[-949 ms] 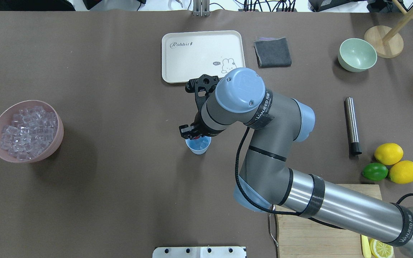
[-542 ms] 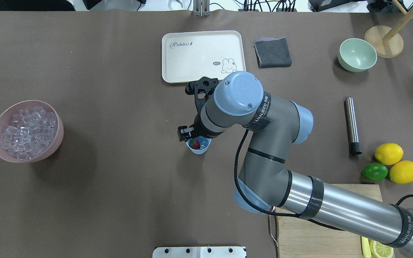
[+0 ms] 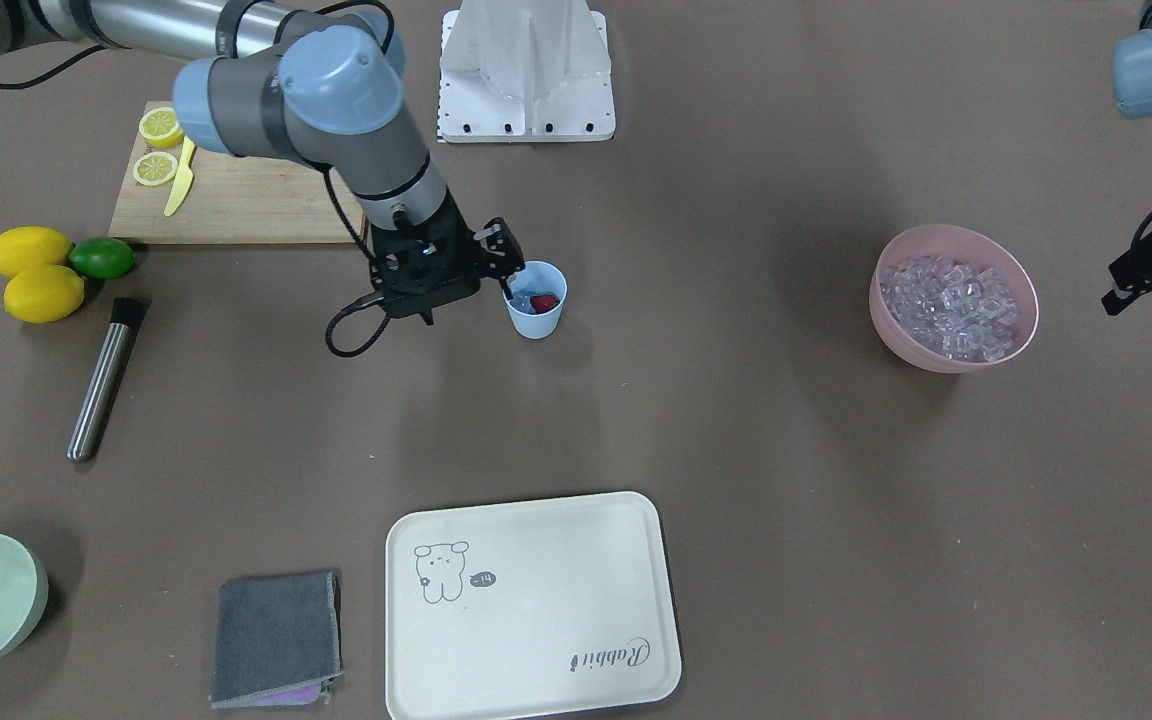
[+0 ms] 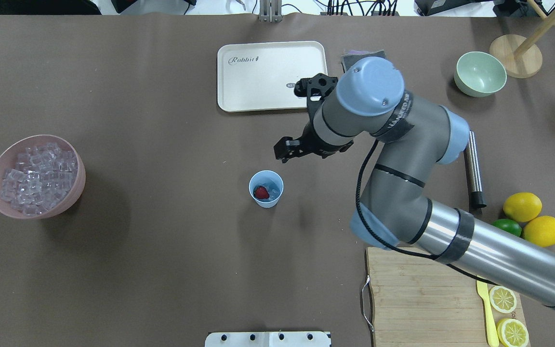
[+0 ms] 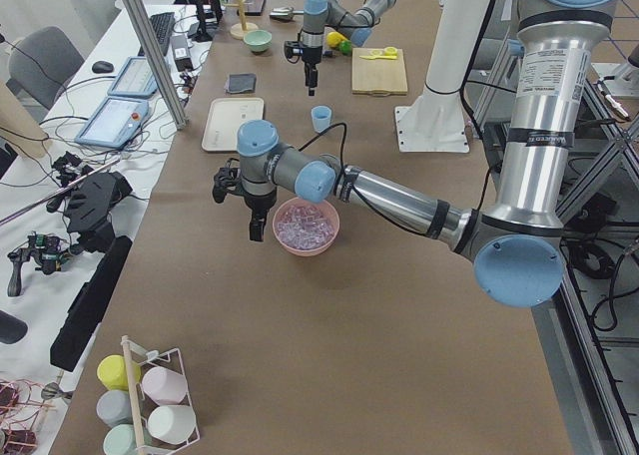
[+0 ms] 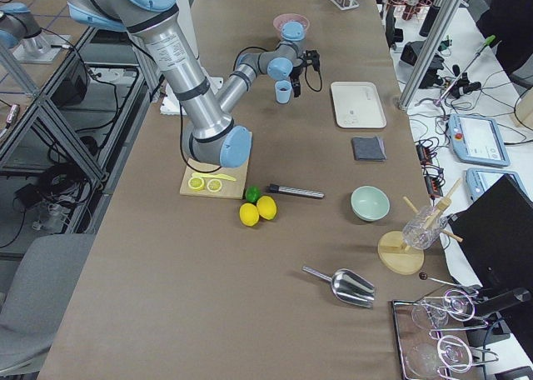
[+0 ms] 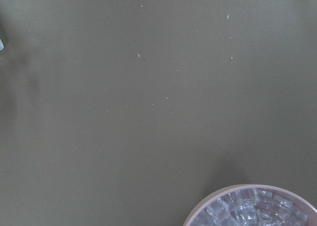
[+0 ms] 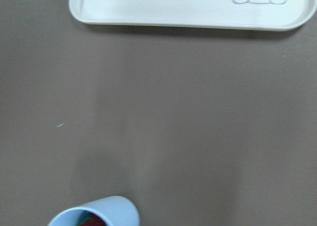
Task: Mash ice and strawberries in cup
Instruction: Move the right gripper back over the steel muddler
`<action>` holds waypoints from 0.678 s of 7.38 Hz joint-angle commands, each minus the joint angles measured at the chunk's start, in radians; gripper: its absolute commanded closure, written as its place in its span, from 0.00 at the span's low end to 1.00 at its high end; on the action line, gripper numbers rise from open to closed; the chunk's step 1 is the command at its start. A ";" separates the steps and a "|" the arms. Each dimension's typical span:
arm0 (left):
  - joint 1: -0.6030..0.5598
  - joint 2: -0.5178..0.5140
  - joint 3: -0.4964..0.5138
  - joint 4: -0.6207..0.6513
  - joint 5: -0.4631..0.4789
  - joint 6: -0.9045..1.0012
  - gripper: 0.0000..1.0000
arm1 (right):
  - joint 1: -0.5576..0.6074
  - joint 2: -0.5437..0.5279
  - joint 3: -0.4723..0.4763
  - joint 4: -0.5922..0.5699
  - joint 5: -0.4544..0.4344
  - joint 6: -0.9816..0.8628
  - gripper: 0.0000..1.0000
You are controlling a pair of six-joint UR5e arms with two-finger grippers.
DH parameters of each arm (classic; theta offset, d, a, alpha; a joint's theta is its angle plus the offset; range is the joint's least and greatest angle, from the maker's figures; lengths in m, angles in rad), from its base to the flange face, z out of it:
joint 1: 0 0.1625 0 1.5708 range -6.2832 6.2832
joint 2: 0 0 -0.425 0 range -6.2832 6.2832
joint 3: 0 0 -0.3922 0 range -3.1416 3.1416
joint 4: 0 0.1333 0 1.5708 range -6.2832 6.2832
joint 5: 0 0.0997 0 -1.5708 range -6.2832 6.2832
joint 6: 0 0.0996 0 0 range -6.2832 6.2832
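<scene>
The light-blue cup (image 4: 266, 189) stands mid-table with the red strawberry (image 4: 260, 193) inside it, beside a few clear ice cubes (image 4: 273, 191). The cup also shows in the front view (image 3: 536, 300) and at the bottom edge of the right wrist view (image 8: 94, 215). My right gripper (image 4: 292, 148) is open and empty, raised, and a little beyond and to the right of the cup. More ice (image 4: 36, 177) fills the pink bowl (image 4: 79, 166) at the left. My left gripper (image 3: 1151, 272) hovers beside that bowl; its jaws are open and empty.
A white rabbit tray (image 4: 258, 72) lies beyond the cup, with a grey cloth (image 3: 276, 635) beside it. A metal muddler (image 4: 473, 168), a green bowl (image 4: 480, 73), two lemons (image 4: 522, 206) with a lime, and a cutting board (image 4: 427, 299) lie to the right.
The right gripper let the strawberry drop into the cup, then rose and moved a little to the right. The cup stayed put.
</scene>
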 commanded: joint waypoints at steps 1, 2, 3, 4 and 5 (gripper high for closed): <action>-0.043 0.001 0.030 -0.004 -0.008 0.015 0.03 | 0.145 -0.115 0.012 -0.001 0.088 -0.046 0.00; -0.054 -0.001 0.052 -0.006 -0.007 0.016 0.03 | 0.204 -0.158 0.009 -0.007 0.129 -0.128 0.00; -0.066 -0.004 0.079 0.000 -0.005 0.091 0.03 | 0.262 -0.207 0.000 -0.007 0.133 -0.190 0.00; -0.115 -0.016 0.133 0.015 -0.003 0.196 0.03 | 0.302 -0.241 -0.042 -0.002 0.131 -0.251 0.00; -0.132 -0.015 0.141 0.017 -0.002 0.228 0.03 | 0.337 -0.265 -0.077 -0.001 0.131 -0.288 0.00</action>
